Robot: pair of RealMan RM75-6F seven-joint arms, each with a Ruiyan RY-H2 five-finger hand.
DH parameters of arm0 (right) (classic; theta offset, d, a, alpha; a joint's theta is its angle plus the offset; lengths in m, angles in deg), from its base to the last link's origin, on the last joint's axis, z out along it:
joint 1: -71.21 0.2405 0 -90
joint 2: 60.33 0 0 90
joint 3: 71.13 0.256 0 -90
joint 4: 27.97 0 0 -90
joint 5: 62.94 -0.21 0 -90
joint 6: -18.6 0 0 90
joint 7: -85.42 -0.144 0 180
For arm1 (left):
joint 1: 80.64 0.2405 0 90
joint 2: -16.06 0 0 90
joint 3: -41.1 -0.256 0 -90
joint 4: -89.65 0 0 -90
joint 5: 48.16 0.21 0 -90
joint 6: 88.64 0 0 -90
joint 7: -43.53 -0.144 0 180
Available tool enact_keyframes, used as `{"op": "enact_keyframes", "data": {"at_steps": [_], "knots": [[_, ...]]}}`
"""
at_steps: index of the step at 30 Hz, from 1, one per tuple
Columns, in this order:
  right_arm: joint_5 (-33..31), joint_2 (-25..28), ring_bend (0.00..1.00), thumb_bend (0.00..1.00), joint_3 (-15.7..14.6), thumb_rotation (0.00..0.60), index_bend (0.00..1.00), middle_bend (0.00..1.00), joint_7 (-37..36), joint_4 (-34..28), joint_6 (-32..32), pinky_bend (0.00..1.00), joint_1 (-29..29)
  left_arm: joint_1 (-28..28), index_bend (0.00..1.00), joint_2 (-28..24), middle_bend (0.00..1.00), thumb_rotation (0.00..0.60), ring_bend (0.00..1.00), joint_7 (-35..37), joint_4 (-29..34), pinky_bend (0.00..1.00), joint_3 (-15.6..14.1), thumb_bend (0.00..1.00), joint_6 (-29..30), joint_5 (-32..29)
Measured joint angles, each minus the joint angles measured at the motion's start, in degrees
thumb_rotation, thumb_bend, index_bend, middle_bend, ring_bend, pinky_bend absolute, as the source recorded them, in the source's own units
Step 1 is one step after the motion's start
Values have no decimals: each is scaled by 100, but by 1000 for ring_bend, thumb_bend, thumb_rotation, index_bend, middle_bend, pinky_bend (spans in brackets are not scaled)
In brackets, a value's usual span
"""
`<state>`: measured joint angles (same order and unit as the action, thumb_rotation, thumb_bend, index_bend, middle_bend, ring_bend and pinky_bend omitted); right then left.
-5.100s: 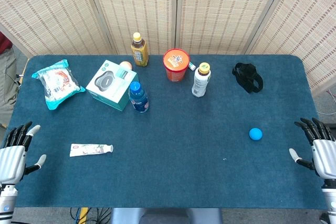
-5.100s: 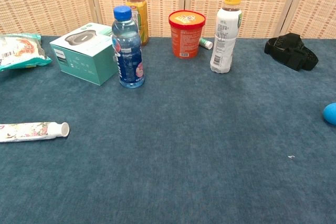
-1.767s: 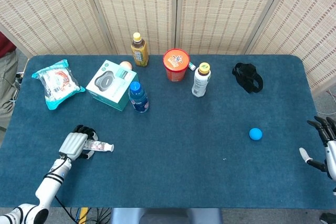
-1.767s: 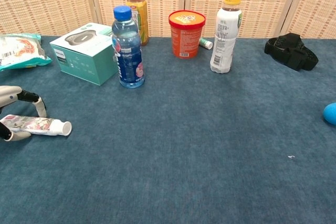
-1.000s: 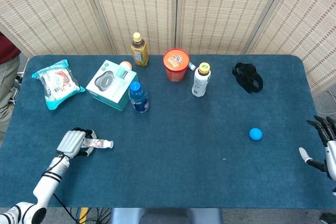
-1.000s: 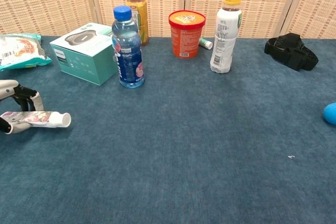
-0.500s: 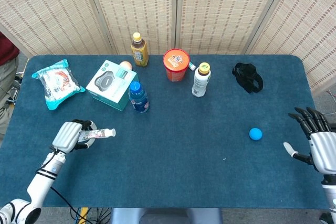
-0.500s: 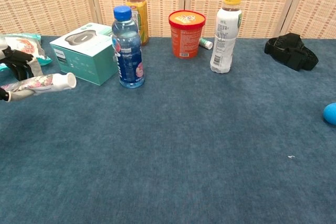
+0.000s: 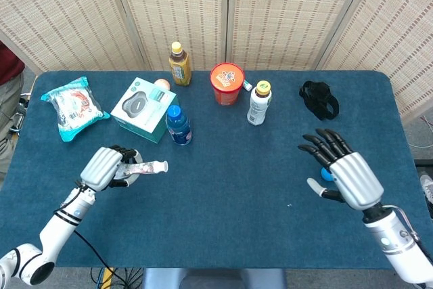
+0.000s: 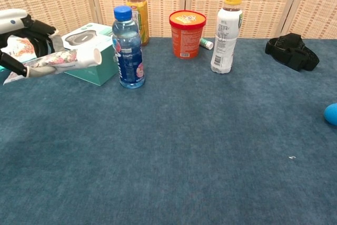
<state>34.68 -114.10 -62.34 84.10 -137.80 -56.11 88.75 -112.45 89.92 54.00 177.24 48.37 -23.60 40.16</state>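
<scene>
Currently my left hand (image 9: 105, 167) grips the toothpaste tube (image 9: 145, 168) by its tail above the surface (image 9: 230, 221), right hand (image 9: 344, 170) spread empty over the blue ball (image 9: 327, 174); risk: the tube may droop or slip, clipping the blue-capped bottle (image 9: 178, 125).

The left hand (image 9: 105, 166), which first lay open at the near edge of the surface, has gripped the tube (image 9: 145, 167) and lifted it off the surface toward the middle. The right hand (image 9: 345, 170) has moved in from the edge and now hovers spread over the blue ball (image 9: 325, 173).
</scene>
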Motion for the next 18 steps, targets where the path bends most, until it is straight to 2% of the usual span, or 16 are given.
{"op": "enact_keyframes", "data": {"at_steps": [9,18], "knots": [[84,-136,12,259,160,600,238,163,394,-361,760,90,681,-315,639,-246,658,600,520,54,475,425,141,335,-254,22],[-413,-588,0,258,356,600,240,131,1354,-627,1514,38,1388,-695,643,-485,666,600,523,157,880,442,351,335,-792,-397]]}}
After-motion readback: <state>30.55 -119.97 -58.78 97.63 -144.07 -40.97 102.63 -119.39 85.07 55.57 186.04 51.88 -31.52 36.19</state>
